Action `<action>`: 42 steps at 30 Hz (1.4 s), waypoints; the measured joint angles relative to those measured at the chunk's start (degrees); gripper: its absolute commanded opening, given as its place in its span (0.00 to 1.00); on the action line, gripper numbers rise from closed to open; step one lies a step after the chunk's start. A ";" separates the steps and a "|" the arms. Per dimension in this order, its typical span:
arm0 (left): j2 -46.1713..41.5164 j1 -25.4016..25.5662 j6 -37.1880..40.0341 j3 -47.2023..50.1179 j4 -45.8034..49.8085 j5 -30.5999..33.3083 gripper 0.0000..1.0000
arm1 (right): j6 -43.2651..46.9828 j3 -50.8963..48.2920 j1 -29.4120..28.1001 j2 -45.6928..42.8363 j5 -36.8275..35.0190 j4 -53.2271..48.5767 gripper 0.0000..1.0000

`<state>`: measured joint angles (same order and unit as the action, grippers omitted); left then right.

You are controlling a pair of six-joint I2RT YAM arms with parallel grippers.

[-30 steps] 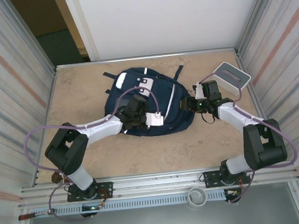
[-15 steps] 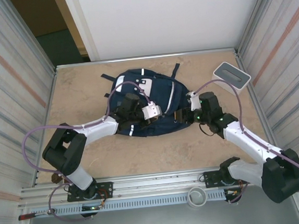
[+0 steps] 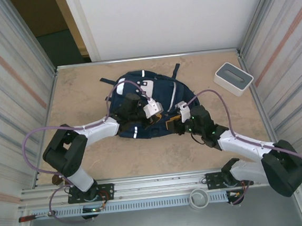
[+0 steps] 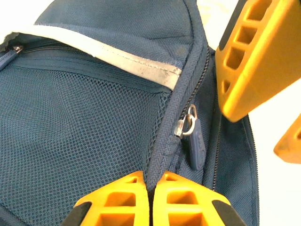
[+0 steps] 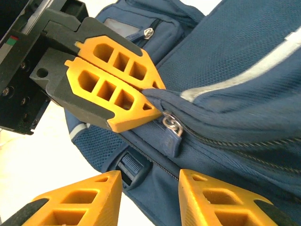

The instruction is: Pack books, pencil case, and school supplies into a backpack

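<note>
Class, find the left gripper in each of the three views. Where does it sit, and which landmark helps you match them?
Top external: the left gripper sits mid-picture on the backpack, facing the right gripper.
Left wrist: the left gripper is at bottom centre, shut on the backpack's seam.
Right wrist: the left gripper is at upper left, pinching that seam.
Shared landmark: the zipper pull, just past its tips in both wrist views.

White box (image 3: 233,77) with a grey top sits at the far right of the table (image 3: 80,87), angled, near the right wall (image 3: 281,54). I see striped walls on both sides and a white panel (image 3: 164,16) behind. Near edge: a slotted rail (image 3: 159,202), a grey round cup (image 3: 199,197) right of centre, and a red handle (image 3: 25,219) at its left end.
</note>
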<state>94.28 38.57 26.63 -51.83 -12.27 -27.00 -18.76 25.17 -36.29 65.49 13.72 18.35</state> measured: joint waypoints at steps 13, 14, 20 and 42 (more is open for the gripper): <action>0.02 0.00 -1.20 0.00 -0.07 -0.07 0.00 | -0.07 -2.38 -1.40 8.07 -2.58 13.86 0.28; 0.02 0.00 -1.25 0.00 -0.07 -0.07 0.00 | -0.07 -2.67 -1.66 8.61 -2.97 15.04 0.27; 0.37 0.00 -2.10 0.00 -0.57 -0.31 0.00 | -0.07 -4.31 -2.86 10.88 -5.16 20.48 0.21; 0.68 -0.70 -2.91 1.01 -3.23 -0.74 0.00 | 0.00 -8.00 -3.61 4.83 -13.55 18.32 0.00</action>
<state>94.96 37.87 23.73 -50.83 -15.51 -27.75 -18.76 17.17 -39.90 70.32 0.16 36.67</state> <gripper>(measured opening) 0.073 0.041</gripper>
